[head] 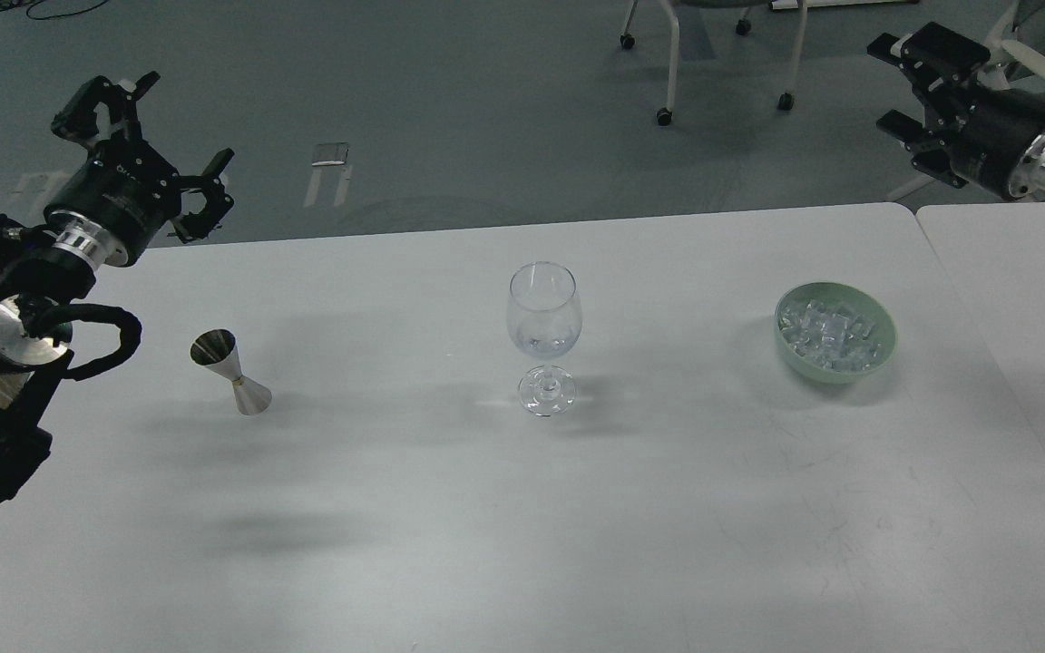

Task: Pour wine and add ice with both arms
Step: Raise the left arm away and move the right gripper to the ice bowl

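A clear wine glass (544,337) stands upright in the middle of the white table (504,508). No stream of wine shows. A steel jigger (231,372) stands left of the glass. A heap of ice cubes (829,336) lies in a pale green bowl (876,352) to the right. My left gripper (158,136) is open and empty, raised above the table's far left corner, behind the jigger. My right gripper (905,89) is open and empty, high beyond the table's far right corner, behind the bowl.
A second white table (1030,299) adjoins at the right. Chair legs on castors (668,86) stand on the floor behind. A checked tan fabric lies off the table's left edge, mostly hidden by my left arm.
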Robot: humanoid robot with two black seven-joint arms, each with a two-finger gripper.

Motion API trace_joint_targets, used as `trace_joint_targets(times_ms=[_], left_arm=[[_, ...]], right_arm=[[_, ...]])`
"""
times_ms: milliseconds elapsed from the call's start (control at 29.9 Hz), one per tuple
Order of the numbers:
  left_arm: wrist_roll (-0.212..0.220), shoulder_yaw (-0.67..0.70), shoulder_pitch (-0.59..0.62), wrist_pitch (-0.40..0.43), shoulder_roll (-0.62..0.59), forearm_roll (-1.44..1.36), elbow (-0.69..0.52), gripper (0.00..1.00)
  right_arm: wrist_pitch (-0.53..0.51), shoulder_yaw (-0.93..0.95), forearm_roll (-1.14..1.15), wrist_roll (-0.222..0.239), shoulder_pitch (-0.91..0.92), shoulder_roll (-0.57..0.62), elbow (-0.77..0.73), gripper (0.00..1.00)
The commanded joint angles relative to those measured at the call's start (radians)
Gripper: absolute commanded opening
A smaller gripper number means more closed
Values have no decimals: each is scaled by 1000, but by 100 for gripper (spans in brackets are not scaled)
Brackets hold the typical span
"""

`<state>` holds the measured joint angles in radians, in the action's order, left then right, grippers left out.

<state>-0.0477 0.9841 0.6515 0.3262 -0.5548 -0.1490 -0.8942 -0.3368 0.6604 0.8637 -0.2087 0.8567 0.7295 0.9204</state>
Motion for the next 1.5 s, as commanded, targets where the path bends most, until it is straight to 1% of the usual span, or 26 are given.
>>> trace_joint_targets(times_ms=[0, 100, 201, 301, 401, 435, 501, 602, 635, 669, 735, 936, 1103, 1270, 1304, 1337, 1437, 1471], left_arm=[[2, 1, 29, -1, 45, -46, 46, 97], [2, -1, 62, 1, 102, -69, 102, 97], [3, -1, 76, 1, 134, -72, 126, 97], [3, -1, 80, 2, 156, -72, 129, 97], [3, -1, 80, 2, 158, -73, 129, 97], [3, -1, 80, 4, 159, -72, 129, 97], [3, -1, 80, 4, 159, -73, 129, 97], [3, -1, 79, 7, 159, -73, 129, 97], [3, -1, 77, 8, 159, -73, 129, 97], [3, -1, 77, 8, 159, -73, 129, 97], [3, -1, 77, 10, 159, -73, 129, 97], [3, -1, 79, 10, 159, -73, 129, 97], [3, -1, 79, 10, 159, -73, 129, 97], [3, -1, 79, 10, 161, -73, 129, 97], [3, -1, 79, 8, 161, -73, 129, 97], [3, -1, 77, 8, 161, -73, 129, 97], [3, -1, 76, 10, 161, -73, 129, 97], [3, -1, 76, 10, 159, -73, 129, 97]], right_arm=[[2, -1, 145, 2, -57, 106, 116, 100], [9, -2, 297, 3, -103, 181, 205, 100], [12, -1, 400, 3, -136, 232, 267, 100], [15, -2, 490, 8, -163, 263, 319, 100], [33, -2, 543, 15, -183, 266, 341, 100], [47, -2, 590, 17, -203, 261, 345, 99], [91, -4, 708, 40, -246, 245, 342, 99], [130, -4, 771, 58, -271, 203, 338, 98], [143, -4, 791, 72, -277, 164, 331, 98], [145, -4, 804, 89, -278, 130, 318, 98], [148, -2, 804, 106, -278, 90, 290, 98], [145, -4, 804, 143, -271, -10, 230, 98], [127, -13, 798, 155, -282, -12, 232, 98], [102, -65, 801, 158, -271, -10, 229, 98], [101, -71, 802, 167, -271, -9, 227, 98], [101, -73, 802, 178, -269, -10, 221, 96], [102, -76, 802, 186, -268, -13, 207, 91], [102, -76, 802, 187, -268, -15, 204, 89]])
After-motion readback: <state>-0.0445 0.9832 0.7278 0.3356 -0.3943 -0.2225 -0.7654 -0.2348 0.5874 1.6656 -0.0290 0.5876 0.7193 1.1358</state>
